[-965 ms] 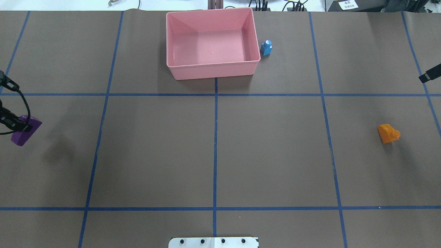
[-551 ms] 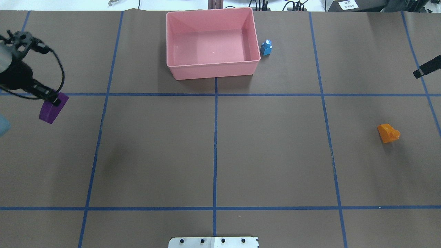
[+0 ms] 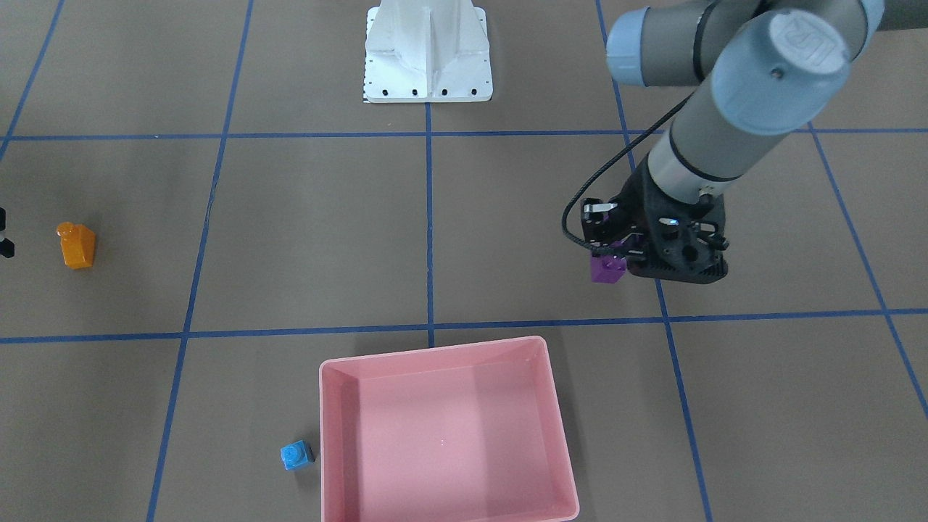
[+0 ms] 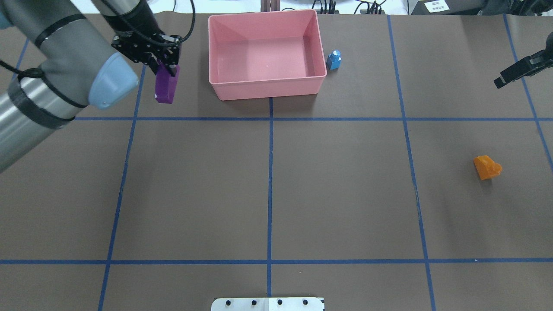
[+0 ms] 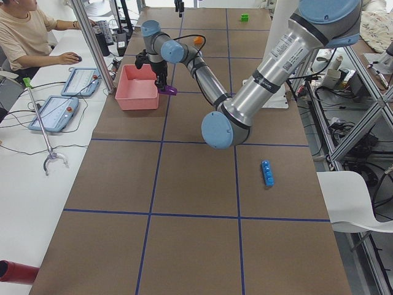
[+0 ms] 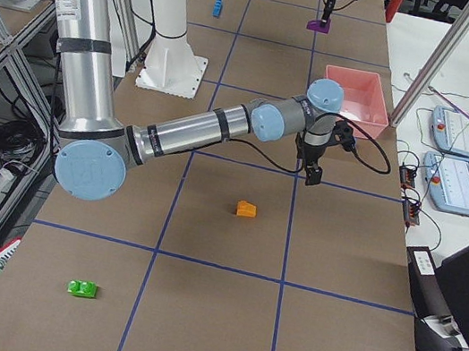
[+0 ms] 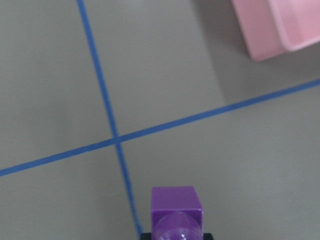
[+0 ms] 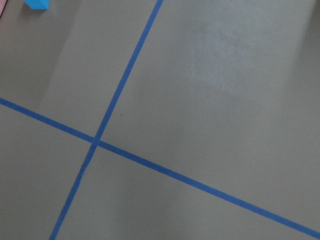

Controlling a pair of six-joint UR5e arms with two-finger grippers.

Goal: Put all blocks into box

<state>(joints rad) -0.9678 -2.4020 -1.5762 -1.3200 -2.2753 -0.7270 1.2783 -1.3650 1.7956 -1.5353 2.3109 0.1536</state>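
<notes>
One purple brick (image 4: 165,88) clamped in left hand (image 4: 166,70), near pink box (image 4: 268,89) — right hand (image 4: 503,79), grip empty

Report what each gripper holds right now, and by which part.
The left gripper holds the purple studded plastic brick by one end; the rest sticks out sideways. The right gripper holds nothing visible.

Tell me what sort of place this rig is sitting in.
Most likely a robotics lab's data-collection cell: a table papered brown and gridded with blue tape, teach pendants on a white side bench, and a person seated at that bench.
</notes>
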